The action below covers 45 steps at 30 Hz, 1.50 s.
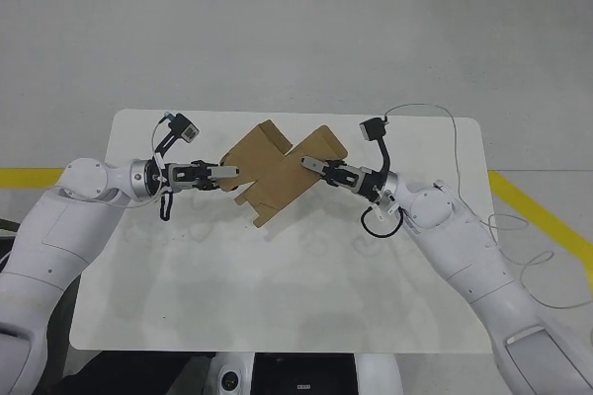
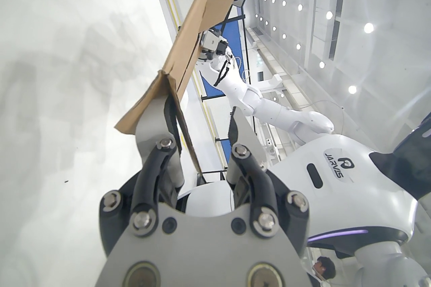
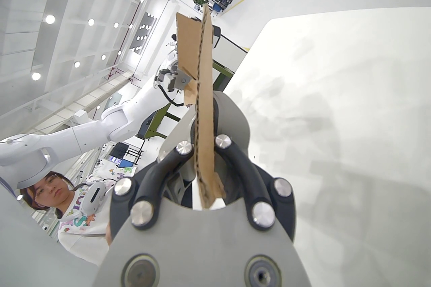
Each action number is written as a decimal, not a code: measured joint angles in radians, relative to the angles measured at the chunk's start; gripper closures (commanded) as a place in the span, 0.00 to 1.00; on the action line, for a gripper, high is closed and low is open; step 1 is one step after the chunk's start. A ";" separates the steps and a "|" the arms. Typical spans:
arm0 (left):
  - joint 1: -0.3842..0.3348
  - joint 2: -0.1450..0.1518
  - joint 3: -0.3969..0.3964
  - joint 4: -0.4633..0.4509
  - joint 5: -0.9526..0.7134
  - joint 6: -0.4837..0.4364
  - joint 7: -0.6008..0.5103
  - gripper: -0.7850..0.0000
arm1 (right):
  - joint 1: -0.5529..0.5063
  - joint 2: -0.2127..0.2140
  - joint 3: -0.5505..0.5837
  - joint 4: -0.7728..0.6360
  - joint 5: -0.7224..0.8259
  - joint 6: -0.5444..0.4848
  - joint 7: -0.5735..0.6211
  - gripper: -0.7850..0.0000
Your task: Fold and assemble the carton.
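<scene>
**Top view:** camera above the arms, facing straight down on the table (image 1: 277, 296), far enough to frame both arms.

**Wrist views:** each camera sits close behind its own gripper, the left gripper (image 2: 198, 123) or the right gripper (image 3: 205, 120), facing along the fingers toward the opposite arm.

All three views share the carton (image 1: 277, 173).

To me the brown corrugated cardboard carton (image 1: 277, 173) looks matt and papery, its cut edge rough with fluting. The white table (image 1: 277, 286) looks smooth with a faint sheen. On the right gripper (image 3: 206, 110) the grey fingers (image 3: 232, 120) look smooth and matt, with polished metal screws.
</scene>
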<state>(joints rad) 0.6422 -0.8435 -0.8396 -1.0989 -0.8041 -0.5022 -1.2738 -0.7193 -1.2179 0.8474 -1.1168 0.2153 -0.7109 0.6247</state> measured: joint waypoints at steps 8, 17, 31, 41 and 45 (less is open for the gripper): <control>-0.009 -0.018 -0.003 0.034 0.030 0.024 0.004 1.00 | -0.002 -0.007 0.010 0.000 -0.006 -0.001 0.009 1.00; -0.012 -0.033 -0.017 0.055 0.043 0.034 -0.006 1.00 | -0.007 -0.012 0.023 0.002 -0.010 0.003 0.022 0.00; -0.021 -0.034 -0.060 0.018 0.115 0.030 -0.075 1.00 | -0.048 0.065 0.208 -0.055 -0.103 0.076 0.241 0.00; 0.026 -0.012 -0.077 -0.114 0.208 0.018 -0.062 1.00 | -0.050 0.080 0.234 -0.132 0.119 0.064 0.463 0.00; 0.044 -0.003 -0.079 -0.150 0.218 0.016 -0.060 1.00 | -0.015 0.061 0.164 -0.114 0.195 0.062 0.539 0.10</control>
<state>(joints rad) 0.6860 -0.8469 -0.9190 -1.2488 -0.5865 -0.4862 -1.3341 -0.7342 -1.1568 1.0115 -1.2304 0.4099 -0.6487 1.1636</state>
